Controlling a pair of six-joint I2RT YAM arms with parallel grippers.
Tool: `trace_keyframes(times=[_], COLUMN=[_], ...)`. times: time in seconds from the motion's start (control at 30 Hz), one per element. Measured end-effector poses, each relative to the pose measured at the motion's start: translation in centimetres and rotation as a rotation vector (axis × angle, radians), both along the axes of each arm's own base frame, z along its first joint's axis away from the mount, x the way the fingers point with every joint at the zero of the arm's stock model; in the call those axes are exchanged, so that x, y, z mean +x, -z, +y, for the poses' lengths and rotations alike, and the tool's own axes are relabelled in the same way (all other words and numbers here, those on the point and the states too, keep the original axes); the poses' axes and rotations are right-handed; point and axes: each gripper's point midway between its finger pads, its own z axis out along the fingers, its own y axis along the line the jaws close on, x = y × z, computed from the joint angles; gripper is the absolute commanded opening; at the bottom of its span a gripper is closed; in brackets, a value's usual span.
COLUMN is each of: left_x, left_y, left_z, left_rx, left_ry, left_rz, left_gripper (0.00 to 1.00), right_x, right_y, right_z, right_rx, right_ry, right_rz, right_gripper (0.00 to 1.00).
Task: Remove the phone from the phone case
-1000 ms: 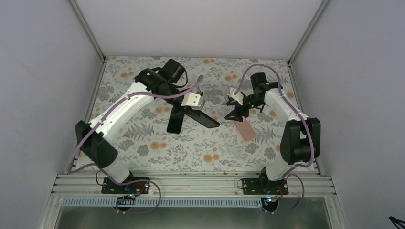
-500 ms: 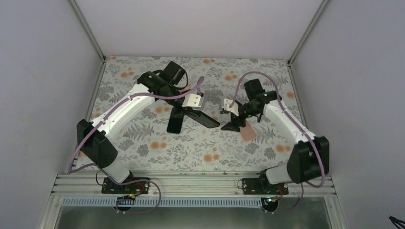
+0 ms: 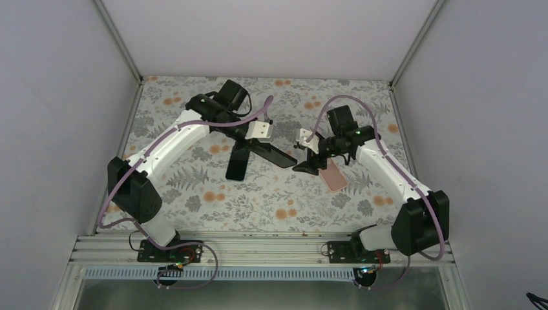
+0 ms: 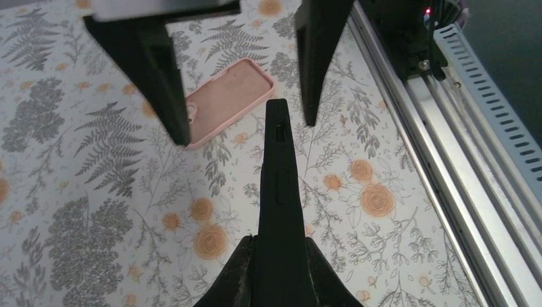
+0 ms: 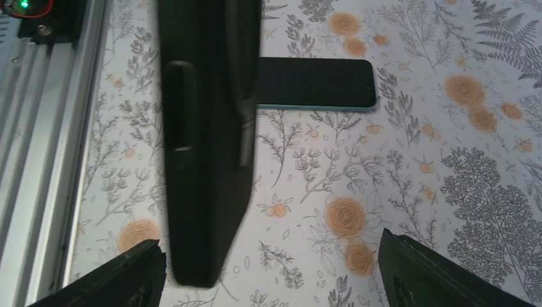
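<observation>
Matte black phone case with raised side buttons (image 3: 276, 156) (image 4: 278, 192) (image 5: 204, 128): held edge-up above the table's centre, one end clamped by the left gripper (image 3: 253, 146) (image 4: 278, 268). Whether a phone sits inside, I cannot tell. Right gripper (image 3: 309, 163) (image 5: 268, 275) (image 4: 246, 128): fingers spread wide, either side of the case's free end. Pink silicone case (image 3: 333, 175) (image 4: 230, 99): hollow side up, flat on the floral tablecloth (image 3: 194, 187), at 4 o'clock from the right gripper. Flat black slab with a teal edge (image 3: 237, 165) (image 5: 313, 82): lying on the cloth, at 8 o'clock from the held case.
</observation>
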Motion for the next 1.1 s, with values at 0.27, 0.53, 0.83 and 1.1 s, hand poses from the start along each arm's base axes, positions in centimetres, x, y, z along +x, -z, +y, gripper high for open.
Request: trace_keyframes(times=[0.27, 0.53, 0.83, 1.1], left_x=[-0.6, 0.6, 2.6, -3.5], left_y=[0.2, -0.5, -1.3, 2.5], left_z=[0.2, -0.4, -2.7, -2.4], left_rx=[0.007, -0.02, 0.055, 0.14], left_ry=[0.02, 0.05, 0.016, 0.156], left_rz=[0.017, -0.112, -0.349, -0.161], left_gripper=[0.02, 0.02, 0.02, 0.02], right_x=[1.7, 4.5, 8.3, 14.5], right_y=[0.9, 0.4, 0.3, -2.6], right_z=[0.5, -0.7, -2.8, -6.0], right_rx=[0.003, -0.009, -0.122, -0.141], right_ry=[0.022, 0.016, -0.009, 0.09], right_rz=[0.01, 0.103, 0.208, 0.01], right_gripper=[0.85, 0.85, 0.85, 0.86])
